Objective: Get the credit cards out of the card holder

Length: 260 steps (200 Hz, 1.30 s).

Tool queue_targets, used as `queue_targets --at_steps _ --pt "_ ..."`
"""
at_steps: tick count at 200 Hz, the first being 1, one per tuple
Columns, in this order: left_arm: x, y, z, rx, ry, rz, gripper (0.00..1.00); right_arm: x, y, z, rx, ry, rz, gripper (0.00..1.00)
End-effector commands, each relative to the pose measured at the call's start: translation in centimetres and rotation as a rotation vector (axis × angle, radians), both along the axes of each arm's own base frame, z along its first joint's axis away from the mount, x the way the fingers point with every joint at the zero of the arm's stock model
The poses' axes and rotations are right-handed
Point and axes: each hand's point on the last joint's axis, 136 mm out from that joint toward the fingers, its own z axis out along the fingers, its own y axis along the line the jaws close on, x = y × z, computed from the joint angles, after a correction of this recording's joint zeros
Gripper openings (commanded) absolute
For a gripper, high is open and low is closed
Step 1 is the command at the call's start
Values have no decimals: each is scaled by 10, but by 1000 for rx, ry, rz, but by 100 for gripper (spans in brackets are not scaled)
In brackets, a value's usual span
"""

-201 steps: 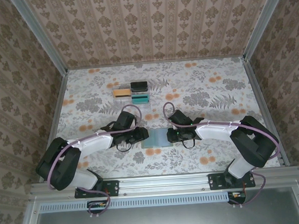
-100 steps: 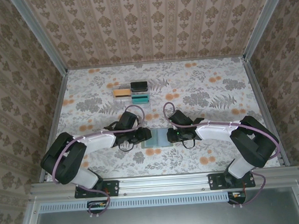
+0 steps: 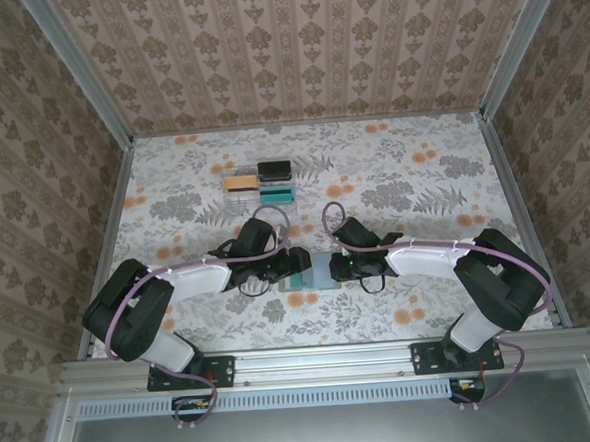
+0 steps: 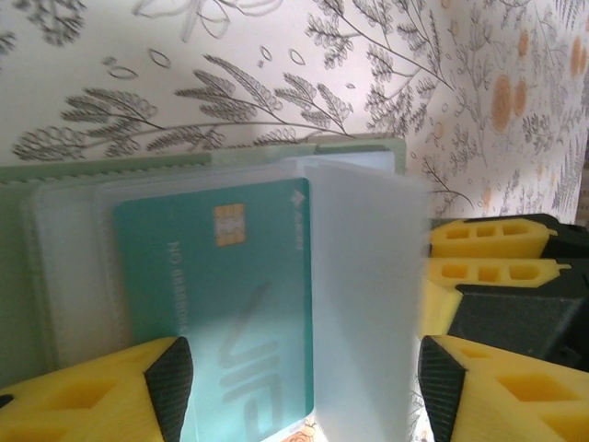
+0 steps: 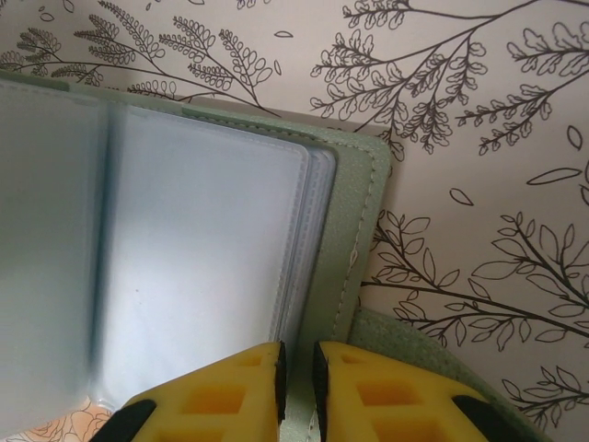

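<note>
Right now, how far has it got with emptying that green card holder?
Done: the card holder lies open, the right claw pinching its edge. In hand: the left claw stands open around a teal card in its sleeve. Left: pulling that card out.

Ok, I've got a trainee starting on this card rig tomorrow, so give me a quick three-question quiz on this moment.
1. True or false: the left gripper is clamped shut on the card in the card holder.
2. What does the right gripper pinch? A a card; B the green edge of the card holder; C nothing.
3. Fill in: the card showing in the left wrist view is ___ in colour.
Key: 1 false, its fingers stand open either side of the card; 2 B; 3 teal.
</note>
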Motion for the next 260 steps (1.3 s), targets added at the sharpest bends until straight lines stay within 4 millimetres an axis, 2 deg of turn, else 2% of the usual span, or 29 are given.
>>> queue_targets --at_steps 1,35,77,95,104,108,124,154,180,209,217,221,240,260 --pt "1 -18 19 -50 -37 -58 72 -9 -10 -11 -38 31 -21 22" --pt "1 -31 27 -66 -48 -89 72 -9 -11 -6 -30 26 -35 26" --pt "0 -48 35 -107 -48 -138 70 -3 -22 12 -10 -14 -92 28" --pt "0 -56 35 -113 -40 -157 69 0 -31 21 9 -34 -132 29" --pt "0 -59 35 -116 -39 -165 69 -1 -36 19 10 -29 -150 30" --pt "0 -61 35 -119 -38 -168 69 1 -37 28 33 -51 -158 30" --pt "-1 -63 32 -119 -23 -173 68 1 -39 34 63 -56 -168 30" --pt "-1 -60 32 -113 -30 -156 67 2 -34 43 99 -59 -161 30" --pt "4 -40 33 -89 -42 -100 63 5 -21 51 155 -59 -138 30" --pt "8 -6 31 -35 -42 -31 43 9 7 63 244 -48 -79 24" --pt "8 6 27 4 -37 -16 32 10 16 67 265 -47 -60 24" --pt "8 12 24 25 -35 -10 27 9 21 61 258 -25 -52 24" --pt "7 34 15 76 -14 29 5 9 39 57 281 4 -30 23" --pt "7 45 5 84 4 46 0 9 52 51 326 42 -34 23"
